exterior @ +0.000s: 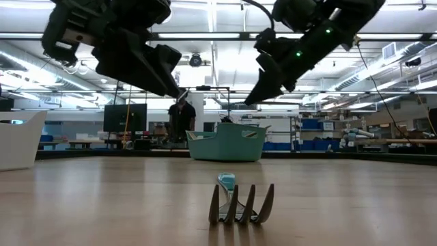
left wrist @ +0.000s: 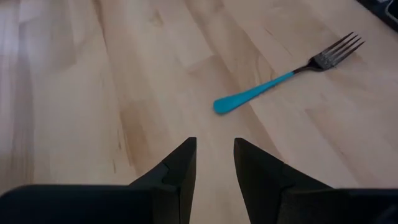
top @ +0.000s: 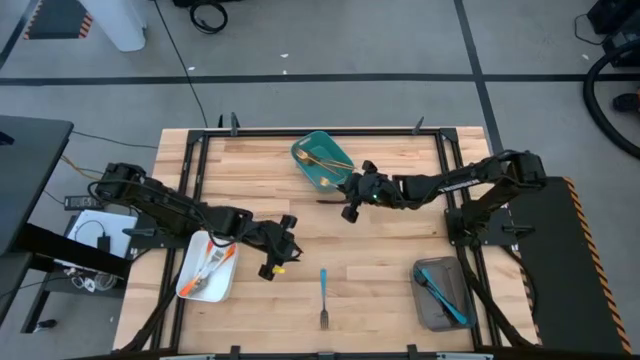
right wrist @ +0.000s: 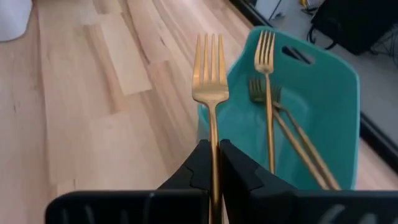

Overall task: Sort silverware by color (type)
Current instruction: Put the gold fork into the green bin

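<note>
At the left of the wooden surface [top: 380,290], a white tray [top: 192,289] is holding orange-handled utensils [top: 214,262]. Just to its right, the left pincer [left wrist: 214,163] is hovering above the bare wood with its two dark fingers standing apart and nothing between them. Ahead of it, a blue-handled fork [left wrist: 287,76] is lying flat on the surface, well apart from the fingers, its tines pointing toward the near edge in the overhead view.

Toward the middle of the far side, a teal bin [top: 322,160] is sitting with gold forks [right wrist: 277,118] lying inside it. Just beside the bin's near corner, the right pincer [right wrist: 214,155] is gripping the handle of one gold fork [right wrist: 211,74] tightly, the tines sticking out past the fingertips and pointing over the wood beside the bin's rim. In the table-level view both pincers are hanging above the surface.

At the right, near the front edge, a grey tray [top: 440,295] is carrying blue-handled utensils [top: 443,296].

Beyond the surface, a person [exterior: 181,117] is standing in the room.
</note>
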### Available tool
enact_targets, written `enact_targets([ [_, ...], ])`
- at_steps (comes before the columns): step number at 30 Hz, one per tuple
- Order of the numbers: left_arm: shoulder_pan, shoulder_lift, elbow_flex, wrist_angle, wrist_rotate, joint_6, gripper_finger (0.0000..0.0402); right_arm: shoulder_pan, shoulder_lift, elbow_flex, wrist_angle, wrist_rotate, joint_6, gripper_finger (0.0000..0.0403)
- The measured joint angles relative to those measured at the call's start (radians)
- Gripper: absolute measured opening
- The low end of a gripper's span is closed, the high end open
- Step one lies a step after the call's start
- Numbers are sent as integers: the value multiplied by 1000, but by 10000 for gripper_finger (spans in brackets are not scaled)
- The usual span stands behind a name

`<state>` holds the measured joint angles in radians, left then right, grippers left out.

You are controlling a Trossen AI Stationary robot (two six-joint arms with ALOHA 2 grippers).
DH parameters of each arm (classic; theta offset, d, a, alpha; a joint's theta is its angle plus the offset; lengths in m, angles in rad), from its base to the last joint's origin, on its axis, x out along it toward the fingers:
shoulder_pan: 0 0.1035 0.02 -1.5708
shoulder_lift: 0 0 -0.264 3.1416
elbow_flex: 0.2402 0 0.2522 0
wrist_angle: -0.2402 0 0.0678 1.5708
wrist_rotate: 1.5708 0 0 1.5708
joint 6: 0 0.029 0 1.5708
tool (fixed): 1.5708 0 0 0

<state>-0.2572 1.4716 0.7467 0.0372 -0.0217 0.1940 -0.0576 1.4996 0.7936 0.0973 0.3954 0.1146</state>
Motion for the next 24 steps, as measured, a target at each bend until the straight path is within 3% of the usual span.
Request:
enact_targets([
  [4, -30, 0, -12, 21, -10, 0, 116, -37, 34, 44, -1, -31, -43, 23],
  [10, -56, 1, -109, 185, -24, -33, 116, -98, 89, 115, 9, -53, -84, 23],
  [24, -62, 1, -145, 211, -63, -65, 116, -230, 199, 234, 45, -149, -173, 23],
])
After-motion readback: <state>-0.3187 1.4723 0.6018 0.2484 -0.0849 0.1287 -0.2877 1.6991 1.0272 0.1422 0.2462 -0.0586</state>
